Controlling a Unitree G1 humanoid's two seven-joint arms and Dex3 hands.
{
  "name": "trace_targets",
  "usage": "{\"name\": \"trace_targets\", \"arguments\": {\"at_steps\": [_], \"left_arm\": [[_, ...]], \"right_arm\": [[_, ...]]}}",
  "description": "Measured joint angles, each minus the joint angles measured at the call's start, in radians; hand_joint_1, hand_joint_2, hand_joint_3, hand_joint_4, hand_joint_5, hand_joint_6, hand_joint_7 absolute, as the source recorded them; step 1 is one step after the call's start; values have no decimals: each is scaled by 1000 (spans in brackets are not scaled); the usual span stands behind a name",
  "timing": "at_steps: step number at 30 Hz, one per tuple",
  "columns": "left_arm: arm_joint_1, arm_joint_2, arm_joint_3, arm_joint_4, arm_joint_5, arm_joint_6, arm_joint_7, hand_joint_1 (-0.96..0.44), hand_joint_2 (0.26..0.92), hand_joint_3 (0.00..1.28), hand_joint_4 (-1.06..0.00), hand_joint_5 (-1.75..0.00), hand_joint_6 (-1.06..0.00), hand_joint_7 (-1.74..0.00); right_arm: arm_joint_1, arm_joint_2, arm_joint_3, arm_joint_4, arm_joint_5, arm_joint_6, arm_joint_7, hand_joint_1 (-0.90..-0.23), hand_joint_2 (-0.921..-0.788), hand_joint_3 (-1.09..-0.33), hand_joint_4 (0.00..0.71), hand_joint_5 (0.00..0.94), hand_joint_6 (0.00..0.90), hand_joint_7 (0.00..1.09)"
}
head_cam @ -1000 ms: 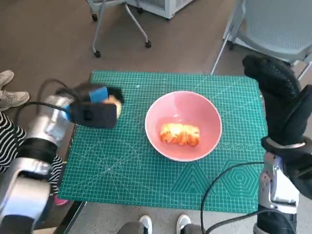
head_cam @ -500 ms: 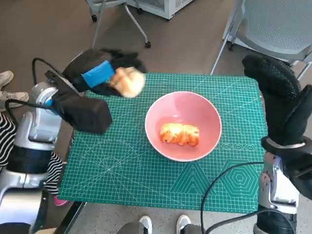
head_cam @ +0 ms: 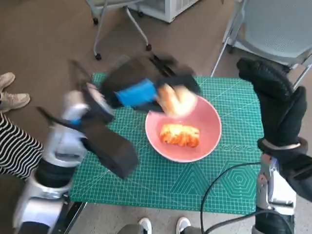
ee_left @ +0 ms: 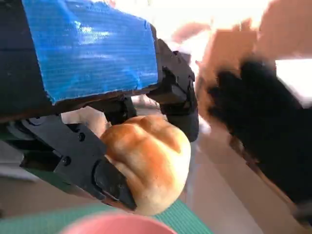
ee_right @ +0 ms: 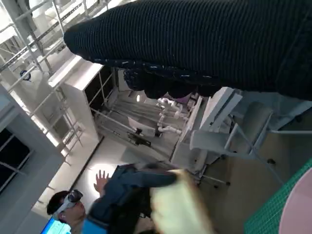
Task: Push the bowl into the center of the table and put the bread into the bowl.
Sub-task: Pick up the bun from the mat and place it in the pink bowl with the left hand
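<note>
A pink bowl stands near the middle of the green mat and holds a glazed pastry. My left hand grips a round bread roll above the bowl's far left rim; the roll fills the left wrist view between the black fingers. The picture of that hand is blurred by motion. My right hand, in its black glove, is raised over the table's right edge with nothing in it; whether its fingers are spread or curled does not show.
The green cutting mat covers the table. Chair legs and a grey chair stand beyond the far edge. A person's shoes and striped sleeve are at the left; a person shows in the right wrist view.
My left hand has lifted the roll from the mat's left side and carried it rightward, to above the bowl's rim. The right hand and the bowl have stayed put.
</note>
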Motion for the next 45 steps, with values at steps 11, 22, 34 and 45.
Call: {"name": "trace_targets", "arguments": {"at_steps": [11, 22, 34, 45], "left_arm": [[-11, -72, -85, 215, 63, -55, -4, 1, 878, 145, -536, -688, -428, -825], [-11, -71, -114, 229, 91, 1, -90, -237, 823, 25, -170, -10, -300, -131], [-11, -53, -86, 229, 54, -26, -105, -319, 809, 6, -69, 0, -235, -56], [-11, -35, 22, 229, -109, -8, -185, -347, 808, 3, -22, 0, -202, -26]], "right_arm": [[1, -2, -6, -2, 5, 8, 0, -684, -921, -744, 178, 3, 32, 562], [7, -1, -12, -22, 6, 17, -4, -684, -921, -741, 180, 3, 35, 561], [7, 0, -16, -23, 20, 20, -7, -686, -921, -736, 179, 2, 35, 558], [4, 1, -11, -23, 21, 27, -9, -695, -921, -733, 179, 2, 36, 558]]}}
